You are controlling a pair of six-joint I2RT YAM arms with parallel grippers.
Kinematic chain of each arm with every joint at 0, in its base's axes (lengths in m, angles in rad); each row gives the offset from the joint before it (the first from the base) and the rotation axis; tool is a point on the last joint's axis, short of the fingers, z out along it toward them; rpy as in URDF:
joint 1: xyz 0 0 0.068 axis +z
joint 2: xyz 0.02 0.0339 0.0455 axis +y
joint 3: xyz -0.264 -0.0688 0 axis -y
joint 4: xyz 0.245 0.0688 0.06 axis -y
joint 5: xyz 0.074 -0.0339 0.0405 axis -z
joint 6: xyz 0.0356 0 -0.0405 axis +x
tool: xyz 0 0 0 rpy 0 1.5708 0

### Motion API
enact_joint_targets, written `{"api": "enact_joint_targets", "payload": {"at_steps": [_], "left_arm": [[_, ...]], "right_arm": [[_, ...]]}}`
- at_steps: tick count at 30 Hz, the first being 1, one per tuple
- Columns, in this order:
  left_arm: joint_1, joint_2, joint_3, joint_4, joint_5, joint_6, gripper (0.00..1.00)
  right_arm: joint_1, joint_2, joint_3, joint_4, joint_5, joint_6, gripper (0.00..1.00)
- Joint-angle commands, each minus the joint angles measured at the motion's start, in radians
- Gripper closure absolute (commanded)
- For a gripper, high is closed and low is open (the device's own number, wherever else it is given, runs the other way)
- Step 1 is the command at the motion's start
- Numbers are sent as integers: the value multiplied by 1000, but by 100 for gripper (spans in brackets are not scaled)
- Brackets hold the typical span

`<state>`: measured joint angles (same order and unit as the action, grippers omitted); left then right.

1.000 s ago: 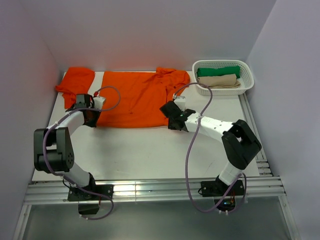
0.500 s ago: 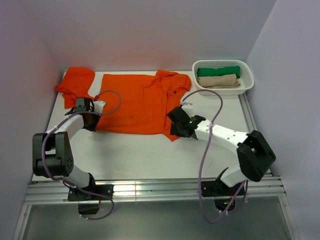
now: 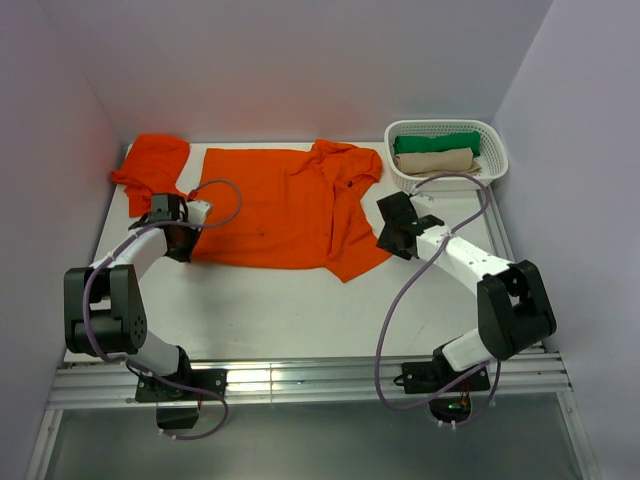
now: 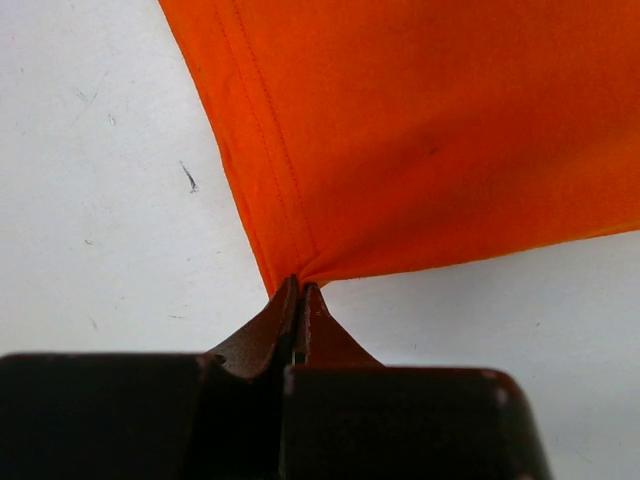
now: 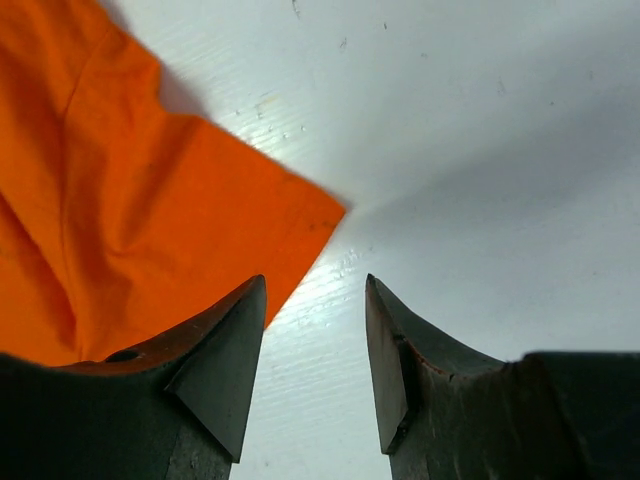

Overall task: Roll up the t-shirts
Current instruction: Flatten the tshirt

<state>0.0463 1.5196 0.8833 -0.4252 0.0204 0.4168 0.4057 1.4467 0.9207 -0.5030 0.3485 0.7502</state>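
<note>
A bright orange t-shirt [image 3: 280, 205] lies spread flat across the back half of the white table. More orange cloth [image 3: 150, 165] is bunched at the back left, next to it. My left gripper [image 3: 182, 247] is shut on the shirt's front left corner; the left wrist view shows its tips [image 4: 298, 285] pinching the hem of the shirt [image 4: 430, 130]. My right gripper [image 3: 390, 240] is open and empty, just right of the shirt's front right corner. In the right wrist view its tips [image 5: 315, 285] hover over bare table with the shirt [image 5: 120, 200] at the left.
A white mesh basket [image 3: 495, 160] at the back right holds a green roll [image 3: 436, 142] and a beige roll [image 3: 437, 162]. Grey walls close in the left, back and right. The table's front edge meets a metal rail [image 3: 300, 380].
My right gripper has let go of the shirt's front right corner and moved right and back. That corner now lies flat, pulled toward the front. The left gripper has held its grip, barely moving.
</note>
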Motion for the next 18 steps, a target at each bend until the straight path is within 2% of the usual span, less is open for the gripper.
{"api": "enact_joint_targets", "payload": {"at_steps": [1,12,18], "left_arm": [[6,-30,39,-15,9,2,100],[6,-18,40,-11,10,-1,100],[6,-19,32,-7,9,-1,100]], "right_arm": [[-33,35,-19,66,-29,2,49],[-71,156,-63,175,-80,27,50],[-79,167,-72,198,-69,29,52]]}}
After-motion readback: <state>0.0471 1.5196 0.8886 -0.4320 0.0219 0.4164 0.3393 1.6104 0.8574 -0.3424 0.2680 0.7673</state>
